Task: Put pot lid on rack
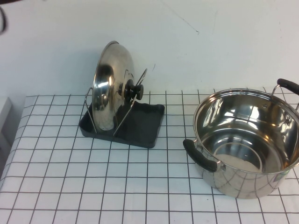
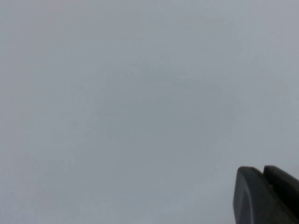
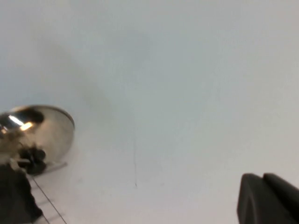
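The shiny steel pot lid [image 1: 110, 86] stands on edge in the dark grey rack [image 1: 140, 128], leaning between its wire loops, its black knob [image 1: 131, 89] facing right. The lid also shows in the right wrist view [image 3: 44, 128]. Only a dark, blurred bit of an arm shows in the high view, at the top left corner. My left gripper [image 2: 264, 175] shows in the left wrist view against a blank grey surface, its two dark fingers pressed together, holding nothing. My right gripper [image 3: 264, 179] shows in the right wrist view, fingers together and empty, well away from the lid.
A deep steel pot [image 1: 247, 142] with two black handles stands open at the right on the white checked cloth [image 1: 93, 191]. A white wall rises behind the table. A grey object sits at the far left edge [image 1: 3, 121].
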`<control>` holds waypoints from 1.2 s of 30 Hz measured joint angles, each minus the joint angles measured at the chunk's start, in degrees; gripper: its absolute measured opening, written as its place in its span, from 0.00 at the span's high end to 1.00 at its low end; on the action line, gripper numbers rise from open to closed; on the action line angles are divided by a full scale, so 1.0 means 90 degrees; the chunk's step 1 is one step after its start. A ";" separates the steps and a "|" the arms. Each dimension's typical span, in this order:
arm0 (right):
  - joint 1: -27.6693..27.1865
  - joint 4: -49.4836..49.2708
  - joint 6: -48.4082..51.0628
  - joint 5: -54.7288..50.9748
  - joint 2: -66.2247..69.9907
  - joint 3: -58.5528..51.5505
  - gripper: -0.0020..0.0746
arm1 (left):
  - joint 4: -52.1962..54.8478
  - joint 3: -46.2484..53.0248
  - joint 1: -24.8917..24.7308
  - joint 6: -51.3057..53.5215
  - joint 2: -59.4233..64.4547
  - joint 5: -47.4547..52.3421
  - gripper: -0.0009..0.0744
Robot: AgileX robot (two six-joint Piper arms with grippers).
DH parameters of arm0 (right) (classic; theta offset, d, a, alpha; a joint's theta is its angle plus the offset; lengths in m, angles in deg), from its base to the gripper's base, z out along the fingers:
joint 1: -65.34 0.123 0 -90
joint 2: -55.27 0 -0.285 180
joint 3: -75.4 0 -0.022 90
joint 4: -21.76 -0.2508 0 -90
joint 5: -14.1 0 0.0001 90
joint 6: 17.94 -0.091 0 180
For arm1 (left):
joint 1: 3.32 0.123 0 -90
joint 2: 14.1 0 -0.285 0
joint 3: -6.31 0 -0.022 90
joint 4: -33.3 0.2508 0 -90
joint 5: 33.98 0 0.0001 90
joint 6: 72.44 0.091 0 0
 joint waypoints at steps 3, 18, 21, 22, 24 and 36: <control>0.0000 0.1784 -0.1062 -0.0080 0.0196 0.0000 0.97 | -0.0365 0.0000 0.0000 0.1182 -0.0281 0.1493 0.98; 0.0000 0.5103 -0.4898 -0.4453 0.1030 0.0667 0.97 | -0.9280 0.0262 0.0000 0.7579 -0.0843 0.6207 0.99; 0.0000 0.3833 -0.4559 -0.4277 0.0533 0.0448 0.97 | -1.0920 0.0736 -0.0009 0.8585 -0.1326 0.5949 0.99; 0.0000 0.3429 -0.4452 -0.4163 0.0320 0.0329 0.97 | -1.1217 0.0961 -0.0009 0.8799 -0.1557 0.5875 0.99; 0.0000 0.3011 -0.4331 -0.3995 -0.0077 0.0064 0.97 | -1.1823 0.1488 -0.0009 0.9332 -0.2094 0.5725 0.99; 0.0000 0.1272 -0.3458 -0.3372 -0.2118 -0.1907 0.97 | -1.4886 0.4779 -0.0009 1.1909 -0.5486 0.5644 0.99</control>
